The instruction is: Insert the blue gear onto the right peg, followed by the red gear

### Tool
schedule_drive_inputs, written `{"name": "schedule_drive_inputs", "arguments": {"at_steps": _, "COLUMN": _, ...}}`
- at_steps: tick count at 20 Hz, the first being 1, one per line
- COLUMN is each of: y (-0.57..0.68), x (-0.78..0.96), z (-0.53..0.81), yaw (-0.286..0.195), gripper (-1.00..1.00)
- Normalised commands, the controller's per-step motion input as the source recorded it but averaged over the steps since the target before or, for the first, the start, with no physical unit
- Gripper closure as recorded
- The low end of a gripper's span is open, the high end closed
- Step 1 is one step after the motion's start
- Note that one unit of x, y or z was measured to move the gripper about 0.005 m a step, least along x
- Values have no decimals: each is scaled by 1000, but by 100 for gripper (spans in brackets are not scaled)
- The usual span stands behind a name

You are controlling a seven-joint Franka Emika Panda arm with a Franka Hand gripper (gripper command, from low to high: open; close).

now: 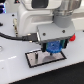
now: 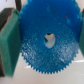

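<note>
The blue gear (image 2: 47,57) fills the wrist view, a toothed disc with a pale hole at its centre. Green finger pads (image 2: 9,47) press against its two sides. In the exterior view my gripper (image 1: 52,49) is shut on the blue gear (image 1: 52,47), just above the far right part of the grey plate (image 1: 35,61) with the black border. The right peg is hidden under the gear and hand. A bit of red (image 1: 73,37) shows at the exterior view's right, and I cannot tell whether it is the red gear.
The plate lies on a white table (image 1: 15,72). A black cable (image 1: 15,36) runs along the arm from the exterior view's left. White robot housing (image 1: 30,17) stands behind the gripper.
</note>
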Motion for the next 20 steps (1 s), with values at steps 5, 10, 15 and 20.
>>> {"name": "schedule_drive_inputs", "arguments": {"at_steps": 5, "y": -16, "x": 207, "z": -152, "yaw": 0, "gripper": 100}}
{"name": "schedule_drive_inputs", "arguments": {"at_steps": 10, "y": 2, "x": 170, "z": -256, "yaw": 0, "gripper": 100}}
{"name": "schedule_drive_inputs", "arguments": {"at_steps": 15, "y": 14, "x": 104, "z": -251, "yaw": 0, "gripper": 100}}
{"name": "schedule_drive_inputs", "arguments": {"at_steps": 20, "y": 64, "x": 1, "z": -20, "yaw": 0, "gripper": -100}}
